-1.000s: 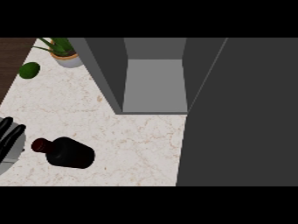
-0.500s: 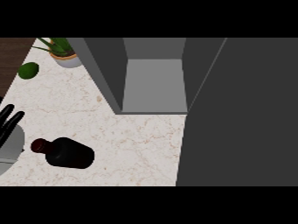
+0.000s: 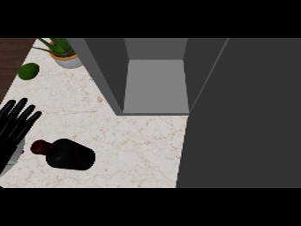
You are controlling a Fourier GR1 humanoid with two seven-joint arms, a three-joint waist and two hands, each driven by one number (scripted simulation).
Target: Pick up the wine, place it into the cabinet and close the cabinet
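At the left edge of the counter, the left hand, fingers straight and released, has reached farther; the wine lies unmoved just beside it.

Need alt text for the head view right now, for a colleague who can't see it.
A dark wine bottle sits on the marble counter, with the left hand open just left of it at the view's left edge. Behind, the grey cabinet stands open.

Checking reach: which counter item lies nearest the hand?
The dark wine bottle, just right of the left hand; the green fruit and potted plant sit farther back.
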